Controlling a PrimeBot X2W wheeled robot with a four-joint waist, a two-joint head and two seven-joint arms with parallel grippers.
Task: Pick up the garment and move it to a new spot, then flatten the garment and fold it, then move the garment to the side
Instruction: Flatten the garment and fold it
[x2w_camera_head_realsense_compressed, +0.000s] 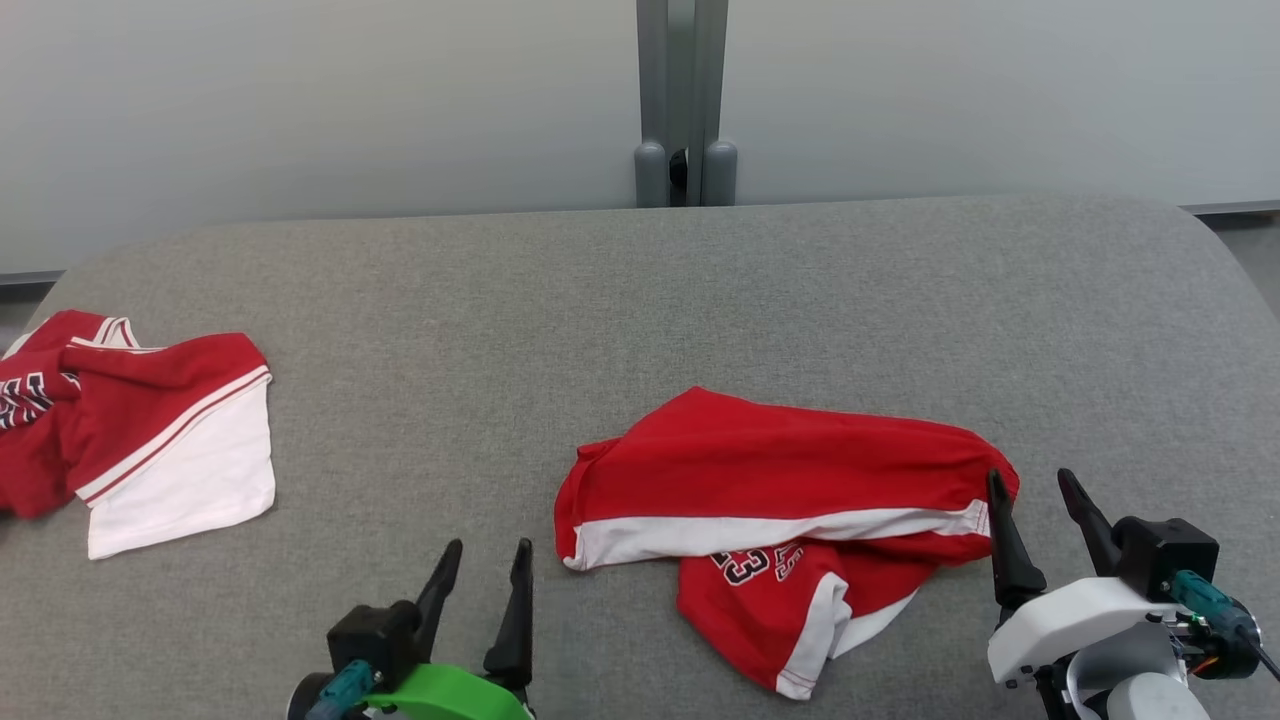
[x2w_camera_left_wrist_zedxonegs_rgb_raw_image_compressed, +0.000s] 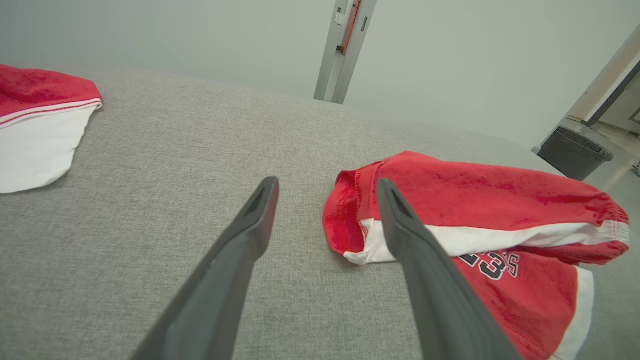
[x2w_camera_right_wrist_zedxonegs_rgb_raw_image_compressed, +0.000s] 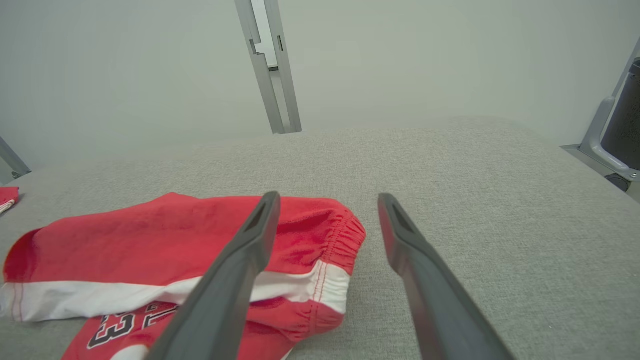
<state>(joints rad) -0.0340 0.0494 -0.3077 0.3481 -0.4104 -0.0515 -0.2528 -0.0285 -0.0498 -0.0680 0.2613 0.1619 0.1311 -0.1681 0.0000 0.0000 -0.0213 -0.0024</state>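
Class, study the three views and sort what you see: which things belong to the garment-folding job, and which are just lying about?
Job in hand: red shorts, crumpled mid-table; left gripper and right gripper, jaws open, flanking them; grey table.

Lying about, probably: second red-and-white garment at the table's left edge; dark bin; grey post behind.

I think I am in a plain test room or lab, not a home. I work at a big table (x2w_camera_head_realsense_compressed: 640, 300) covered in grey cloth with round corners, and right behind the table stand bare pale wall panels (x2w_camera_head_realsense_compressed: 300, 100) joined by a grey metal post (x2w_camera_head_realsense_compressed: 682, 100). Past the table's right end, a dark bin (x2w_camera_left_wrist_zedxonegs_rgb_raw_image_compressed: 575, 152) sits on a smooth pale floor (x2w_camera_left_wrist_zedxonegs_rgb_raw_image_compressed: 617, 182).
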